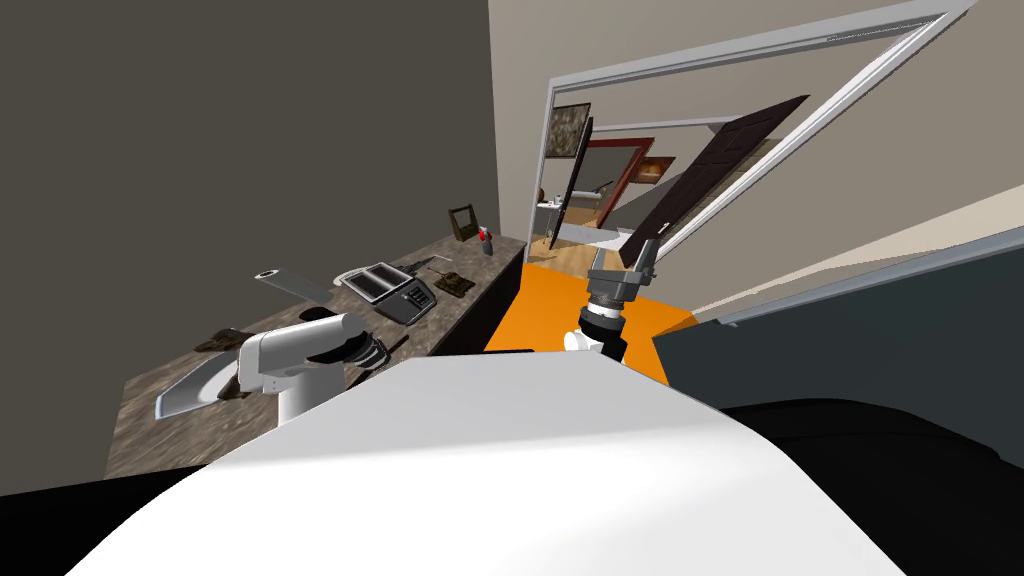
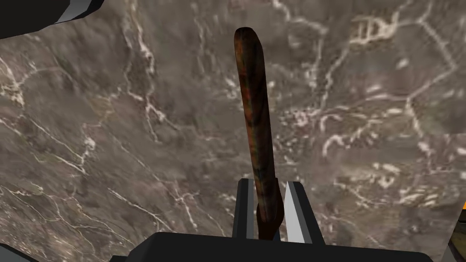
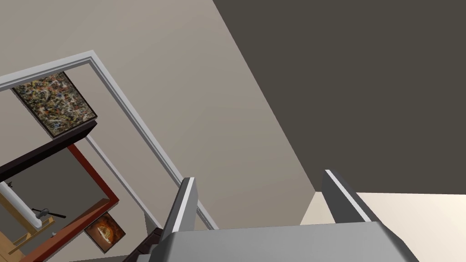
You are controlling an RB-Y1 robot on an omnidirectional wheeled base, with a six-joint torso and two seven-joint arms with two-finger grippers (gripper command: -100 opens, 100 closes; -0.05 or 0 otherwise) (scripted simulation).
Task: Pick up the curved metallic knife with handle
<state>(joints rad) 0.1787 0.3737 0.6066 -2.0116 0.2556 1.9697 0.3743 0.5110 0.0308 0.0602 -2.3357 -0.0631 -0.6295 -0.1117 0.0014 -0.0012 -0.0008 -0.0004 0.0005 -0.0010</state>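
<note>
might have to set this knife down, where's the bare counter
Bare marble counter lies on both sides of the handle held in the left gripper, and at the near end past the curved grey piece. Crowded farther along: tray, keypad device, toy tank.

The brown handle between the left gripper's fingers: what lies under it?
Under the handle lies the veined brown countertop. The left gripper is shut on its near end, and the dark gripper body covers whatever continues beyond there.
</note>
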